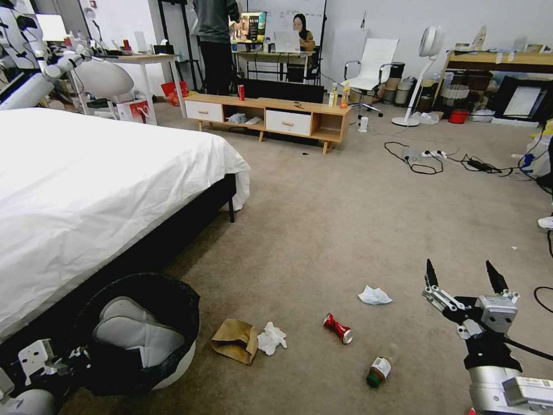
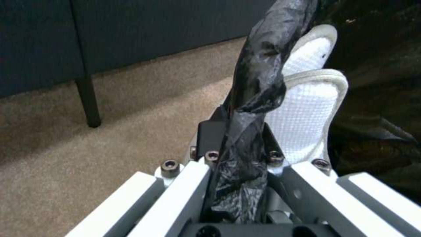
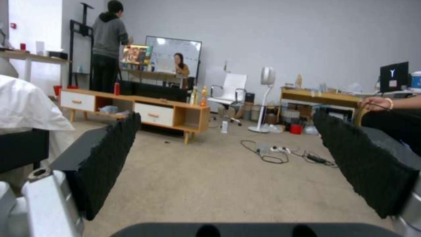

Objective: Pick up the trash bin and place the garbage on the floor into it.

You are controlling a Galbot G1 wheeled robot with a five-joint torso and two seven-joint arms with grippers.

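At lower left the left hand, in plain view at the trash bin, pinches its bag-wrapped rim beside the bed. At lower right the right hand hangs wide open and empty above bare floor, with the crushed can, bottle, tissues and paper bag lying between the two.

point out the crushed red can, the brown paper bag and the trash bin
crushed red can (image 1: 338, 328), head view, on its dented middle
brown paper bag (image 1: 235, 340), head view, on its flat top face
trash bin (image 1: 180, 363), head view, on the white outer wall below the black liner
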